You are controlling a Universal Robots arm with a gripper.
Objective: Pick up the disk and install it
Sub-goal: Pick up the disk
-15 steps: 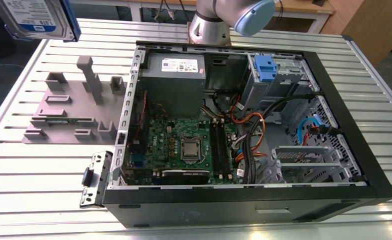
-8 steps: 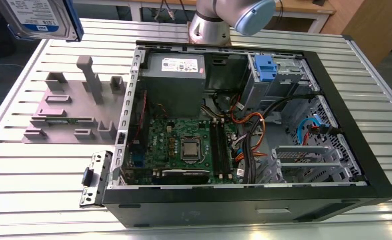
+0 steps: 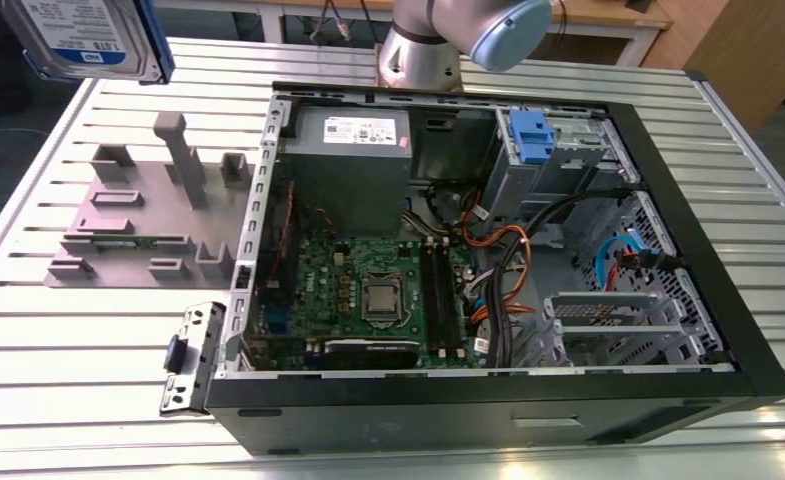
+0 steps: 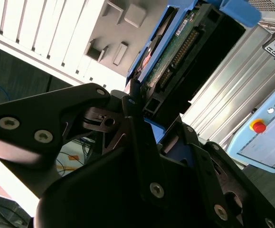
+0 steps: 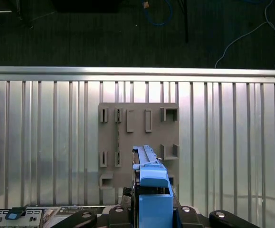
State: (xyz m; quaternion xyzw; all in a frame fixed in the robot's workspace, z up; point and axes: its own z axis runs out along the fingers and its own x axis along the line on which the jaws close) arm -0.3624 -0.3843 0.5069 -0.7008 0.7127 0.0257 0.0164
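My hand (image 4: 144, 116) pinches the disk (image 3: 85, 40) by its blue-bracketed end, aloft at ten o'clock from the open computer case (image 3: 499, 420), above the grey fixture (image 3: 125, 215). I judge a firm, steady grip matters, with the disk kept high enough to clear the case wall.

The disk (image 3: 85, 40) is silver with a white-and-blue label, framed in blue; its underside shows dark green in the second wrist view. The table (image 3: 72, 400) is pale silver, ribbed in stripes. The fixture (image 3: 132, 215) is grey, the case (image 3: 499, 425) black, the motherboard (image 3: 365, 270) green, with orange cables (image 3: 506, 238)
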